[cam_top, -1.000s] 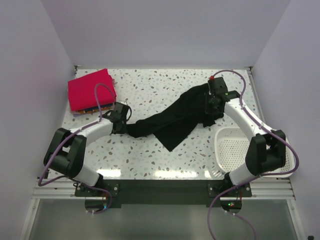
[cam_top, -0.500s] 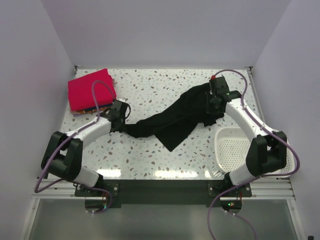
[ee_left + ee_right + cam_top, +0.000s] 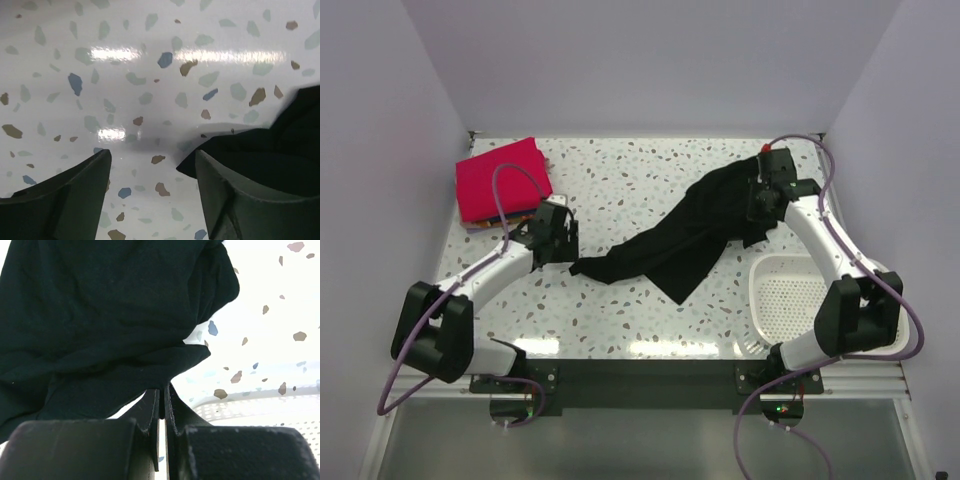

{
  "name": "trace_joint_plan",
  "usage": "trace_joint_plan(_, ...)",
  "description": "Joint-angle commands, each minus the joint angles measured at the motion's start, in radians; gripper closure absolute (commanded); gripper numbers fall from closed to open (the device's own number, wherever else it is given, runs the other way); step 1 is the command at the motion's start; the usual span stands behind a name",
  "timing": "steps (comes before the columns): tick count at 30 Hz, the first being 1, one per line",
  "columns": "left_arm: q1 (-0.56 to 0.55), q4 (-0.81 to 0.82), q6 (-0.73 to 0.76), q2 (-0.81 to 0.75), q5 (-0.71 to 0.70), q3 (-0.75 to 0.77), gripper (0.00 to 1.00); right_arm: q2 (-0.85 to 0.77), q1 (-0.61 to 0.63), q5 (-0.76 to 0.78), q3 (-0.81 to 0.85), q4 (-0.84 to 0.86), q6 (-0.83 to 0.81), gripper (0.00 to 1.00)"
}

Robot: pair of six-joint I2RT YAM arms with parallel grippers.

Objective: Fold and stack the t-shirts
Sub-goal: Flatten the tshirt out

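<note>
Pale walls (image 3: 650, 60) enclose a speckled surface (image 3: 620, 175); a black t-shirt (image 3: 692, 235) sprawls toward its right edge. Right gripper (image 3: 162, 392) jaws clamp it; left gripper (image 3: 151, 165) jaws gape.

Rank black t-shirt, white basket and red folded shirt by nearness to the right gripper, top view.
1. Black t-shirt: pinched in the right gripper.
2. White basket: near right corner.
3. Red folded shirt: far left corner.
</note>
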Motion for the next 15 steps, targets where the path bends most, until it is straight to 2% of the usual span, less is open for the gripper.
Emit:
trace_joint_plan(1,0.006,0.113,0.014,-0.070,0.139,-0.064,0.24,-0.032,-0.030,-0.020,0.052,-0.002,-0.009,1.00)
trace_joint_plan(3,0.007,0.147,0.015,-0.094,0.195,-0.113,0.18,-0.026,-0.033,-0.023,0.055,-0.004,-0.011,1.00)
trace_joint_plan(6,0.007,0.198,0.003,-0.107,0.247,-0.153,0.17,-0.028,-0.038,-0.028,0.053,-0.004,-0.011,1.00)
trace_joint_plan(10,0.007,0.238,-0.012,-0.111,0.265,-0.196,0.20,-0.035,-0.039,-0.028,0.049,-0.004,-0.011,1.00)
trace_joint_plan(15,0.004,0.302,-0.020,-0.191,0.347,-0.268,0.24,-0.034,-0.039,-0.031,0.044,-0.007,-0.011,1.00)
